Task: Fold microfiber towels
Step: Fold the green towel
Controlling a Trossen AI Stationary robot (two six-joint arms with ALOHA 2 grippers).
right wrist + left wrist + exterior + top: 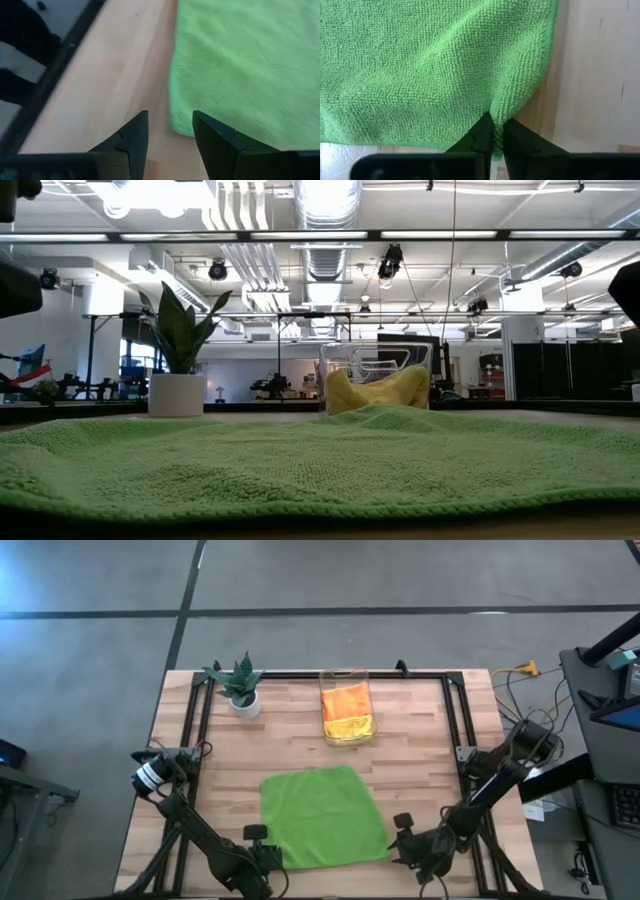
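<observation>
Towel in hand: one lime green towel (322, 816) lies spread flat on the worktop (420, 740) near its front edge, between the two arms.
Other towels: an orange towel (345, 700) and a yellow towel (349, 726) sit bunched in the clear bin (346, 673) toward the back, beside the potted plant (241, 685).
Left gripper (494, 145): at the towel's near left corner, jaws pinched shut on a ridge of the hem.
Right gripper (170, 131): at the near right corner, jaws partly apart, straddling the edge, holding nothing.
Handling: judged soft, light and limp; it will sag and drag, so corners are the best hold.
Hidden: a second green towel cannot be found; both grippers are cut off in the low view.
</observation>
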